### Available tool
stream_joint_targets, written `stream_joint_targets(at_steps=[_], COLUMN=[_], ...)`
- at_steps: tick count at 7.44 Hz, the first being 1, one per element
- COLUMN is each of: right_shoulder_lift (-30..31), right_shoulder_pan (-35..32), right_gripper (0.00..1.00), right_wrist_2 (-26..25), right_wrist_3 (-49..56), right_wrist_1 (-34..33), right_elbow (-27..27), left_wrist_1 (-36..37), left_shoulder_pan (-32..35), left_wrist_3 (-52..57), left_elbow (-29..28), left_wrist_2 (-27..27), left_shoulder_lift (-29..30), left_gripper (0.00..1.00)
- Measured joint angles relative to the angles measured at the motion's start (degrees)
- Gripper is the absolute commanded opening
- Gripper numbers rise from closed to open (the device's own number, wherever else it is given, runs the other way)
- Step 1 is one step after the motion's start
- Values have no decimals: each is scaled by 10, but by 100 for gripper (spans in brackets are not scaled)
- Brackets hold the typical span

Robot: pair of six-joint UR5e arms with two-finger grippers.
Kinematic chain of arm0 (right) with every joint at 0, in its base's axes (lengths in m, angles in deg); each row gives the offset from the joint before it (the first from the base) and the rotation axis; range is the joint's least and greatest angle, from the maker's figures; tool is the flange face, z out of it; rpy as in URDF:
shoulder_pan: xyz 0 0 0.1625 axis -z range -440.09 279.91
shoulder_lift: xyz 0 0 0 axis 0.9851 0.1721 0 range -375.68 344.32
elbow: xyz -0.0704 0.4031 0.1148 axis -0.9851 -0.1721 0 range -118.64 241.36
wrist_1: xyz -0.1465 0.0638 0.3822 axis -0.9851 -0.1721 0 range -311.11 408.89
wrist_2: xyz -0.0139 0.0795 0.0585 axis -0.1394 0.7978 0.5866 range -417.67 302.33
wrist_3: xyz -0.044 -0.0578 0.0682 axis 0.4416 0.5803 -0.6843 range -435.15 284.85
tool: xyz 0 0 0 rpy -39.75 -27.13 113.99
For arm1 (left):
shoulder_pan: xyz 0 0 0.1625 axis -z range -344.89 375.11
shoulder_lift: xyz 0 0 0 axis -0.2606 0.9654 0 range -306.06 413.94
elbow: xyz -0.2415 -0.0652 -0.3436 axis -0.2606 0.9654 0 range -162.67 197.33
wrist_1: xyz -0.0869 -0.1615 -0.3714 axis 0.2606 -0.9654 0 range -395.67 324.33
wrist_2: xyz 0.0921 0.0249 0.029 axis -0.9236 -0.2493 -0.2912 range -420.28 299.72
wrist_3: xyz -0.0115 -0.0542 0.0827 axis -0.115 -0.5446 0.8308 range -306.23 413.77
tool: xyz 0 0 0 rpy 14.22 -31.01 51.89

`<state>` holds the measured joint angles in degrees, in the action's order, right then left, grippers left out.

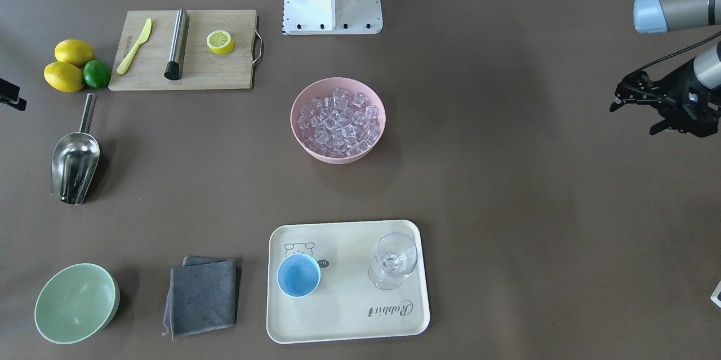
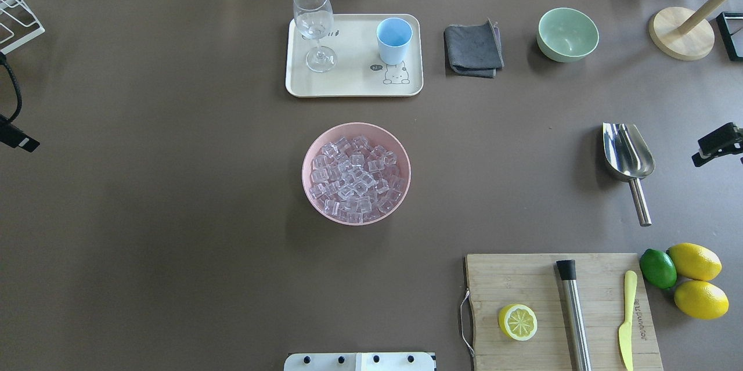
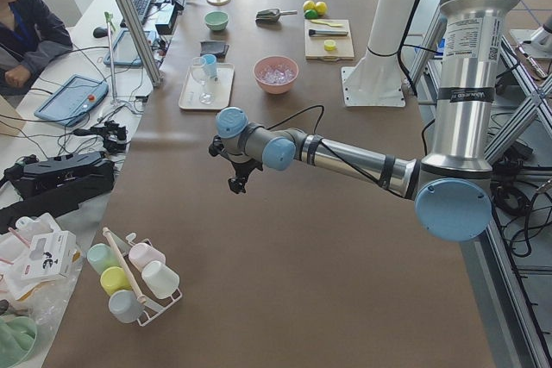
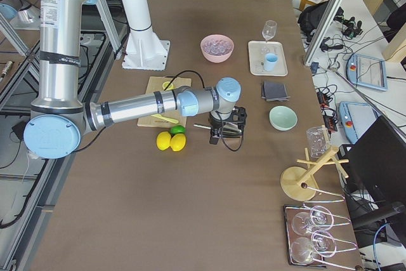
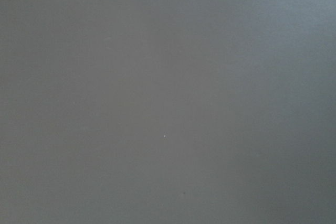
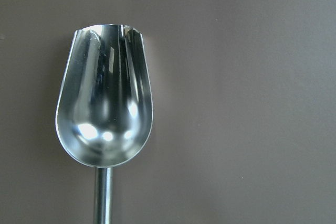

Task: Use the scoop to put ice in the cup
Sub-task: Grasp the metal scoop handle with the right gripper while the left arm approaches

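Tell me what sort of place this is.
Likely a robotics lab, not a kitchen: the left arm and right arm reach over a table of props, and an operator sits beside a tablet.

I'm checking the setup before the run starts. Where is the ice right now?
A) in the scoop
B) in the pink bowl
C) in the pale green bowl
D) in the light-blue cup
B: the ice is piled in the pink bowl, while the cup, the scoop and the green bowl all look empty.
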<state>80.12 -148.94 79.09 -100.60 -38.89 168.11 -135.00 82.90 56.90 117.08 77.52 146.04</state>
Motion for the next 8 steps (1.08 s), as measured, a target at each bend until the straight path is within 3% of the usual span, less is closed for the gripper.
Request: stream_joint_targets(at_steps=[2, 3, 8], right_shoulder_lift=[21, 24, 15], right_shoulder_pan=[52, 69, 125], right_gripper=[100, 100, 99], right_wrist_2=[-21, -27, -44], right_wrist_3=[-120, -148, -192], right_wrist_1=[126, 151, 164], right_elbow=[-10, -12, -19], left_wrist_1=[-51, -80, -110], left_shoulder_pan=[-20, -44, -109], left_wrist_3=[-3, -3, -1], left_elbow=[1, -3, -3], left_wrist_2=[-1, -5, -55], left_shoulder_lift=[6, 7, 29], left_gripper=[98, 98, 98])
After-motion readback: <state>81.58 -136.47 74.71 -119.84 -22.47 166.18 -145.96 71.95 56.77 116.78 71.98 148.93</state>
